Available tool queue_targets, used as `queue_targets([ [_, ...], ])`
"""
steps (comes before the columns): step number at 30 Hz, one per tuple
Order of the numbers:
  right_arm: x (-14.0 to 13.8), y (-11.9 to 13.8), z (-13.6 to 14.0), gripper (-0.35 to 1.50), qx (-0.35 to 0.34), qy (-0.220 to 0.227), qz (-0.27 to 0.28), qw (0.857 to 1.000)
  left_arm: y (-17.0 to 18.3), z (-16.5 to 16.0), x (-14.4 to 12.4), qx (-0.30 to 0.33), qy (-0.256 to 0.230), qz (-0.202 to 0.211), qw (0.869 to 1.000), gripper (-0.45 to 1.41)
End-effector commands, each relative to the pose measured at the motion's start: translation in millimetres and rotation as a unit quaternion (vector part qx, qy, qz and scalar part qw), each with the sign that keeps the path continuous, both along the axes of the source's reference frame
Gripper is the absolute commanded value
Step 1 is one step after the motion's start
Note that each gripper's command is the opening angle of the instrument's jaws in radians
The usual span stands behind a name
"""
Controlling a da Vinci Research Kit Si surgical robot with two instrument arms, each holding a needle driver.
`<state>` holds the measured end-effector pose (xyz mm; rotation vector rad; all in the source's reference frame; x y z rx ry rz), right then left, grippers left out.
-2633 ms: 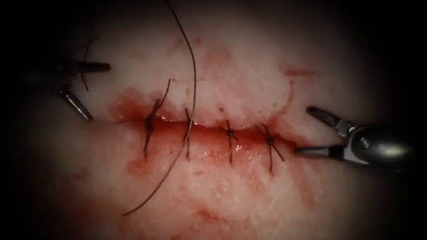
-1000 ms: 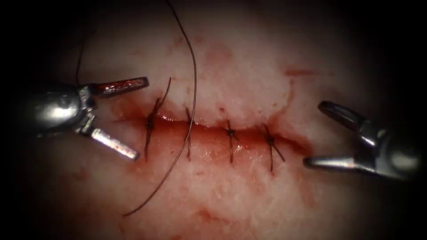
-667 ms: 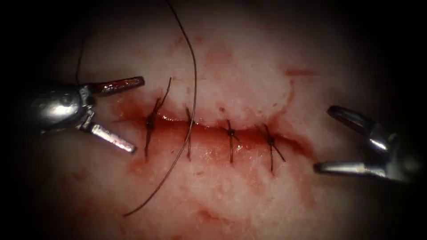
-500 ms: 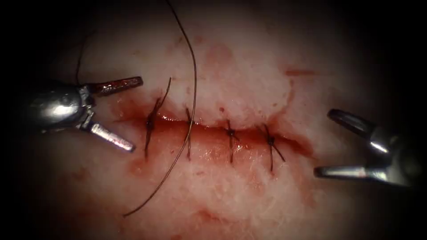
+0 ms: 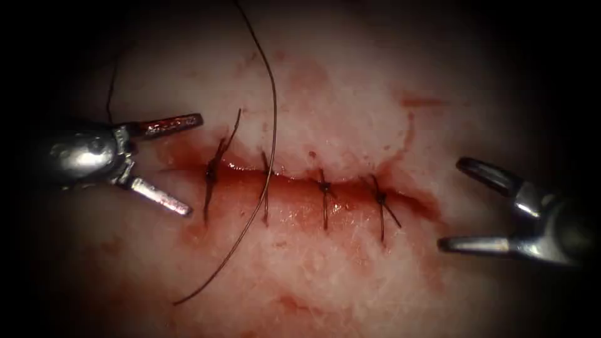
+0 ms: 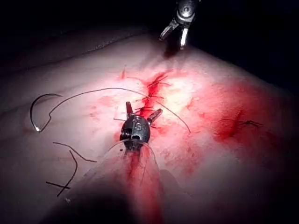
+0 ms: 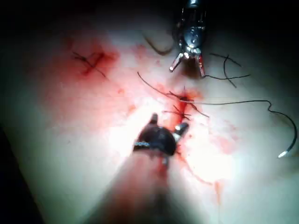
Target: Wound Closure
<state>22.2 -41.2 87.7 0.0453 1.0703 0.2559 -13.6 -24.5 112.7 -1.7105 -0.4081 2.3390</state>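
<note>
Endoscope view has the left tool [image 5: 169, 164] at the cut's [image 5: 300, 188] left end and the right tool [image 5: 452, 204] at its right end; both stand with jaws spread wide, holding nothing, neither touching thread; four stitches [image 5: 324, 188] cross the cut, and a long loose thread [image 5: 270, 125] trails over the tissue [image 5: 338, 94] across the second stitch from the left. Left wrist view shows the curved needle [image 6: 36, 112] lying free on the tissue, well away from the cut, not in the flesh, thread running from it. By my judgement the work sits between stitches; anything further calls for the needle or thread to be taken up first.
</note>
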Motion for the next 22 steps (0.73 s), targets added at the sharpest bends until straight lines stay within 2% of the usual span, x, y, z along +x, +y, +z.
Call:
queue_targets([
  [1,0.8,-0.2,0.1,1.06,0.000,0.000,0.001,1.000,-0.3,0.7,-0.6,0.000,0.000,0.000,1.000,0.83],
  [22,1.2,-0.5,0.4,1.06,-0.004,0.002,0.007,1.000,-0.7,1.0,-0.8,-0.002,0.001,-0.001,1.000,0.79],
])
